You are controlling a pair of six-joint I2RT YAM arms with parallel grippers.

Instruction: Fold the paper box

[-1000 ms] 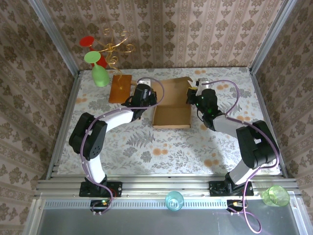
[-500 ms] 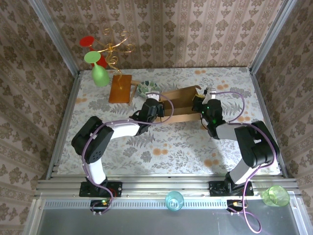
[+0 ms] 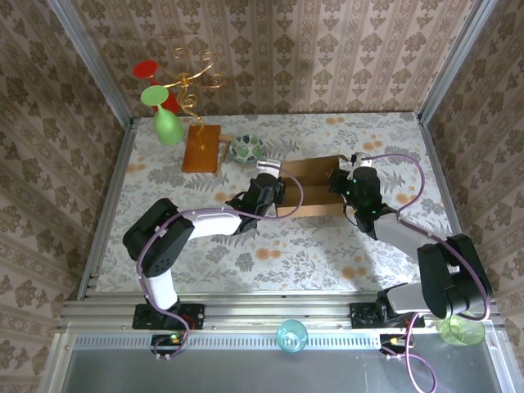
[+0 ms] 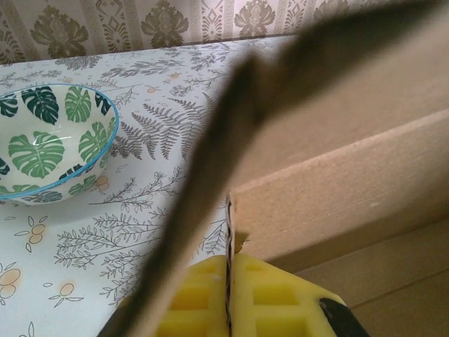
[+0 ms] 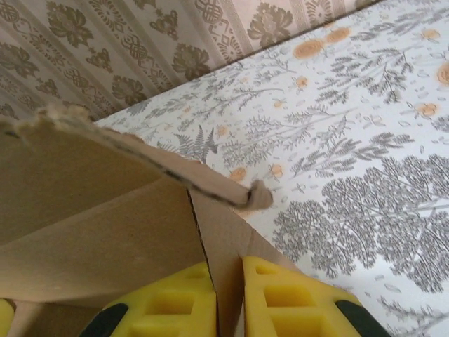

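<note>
Top view: paper box sits mid-frame, slightly right of centre, on the floral table, part-folded with its walls raised. The left gripper is at its left end. In the wrist view its yellow pads are clamped on a cardboard wall edge. The right gripper is at the right end, pads either side of a wall; can't tell whether they're gripping or just flanking. Leaf-print bowl is up-left of the box, with the orange board further left.
</note>
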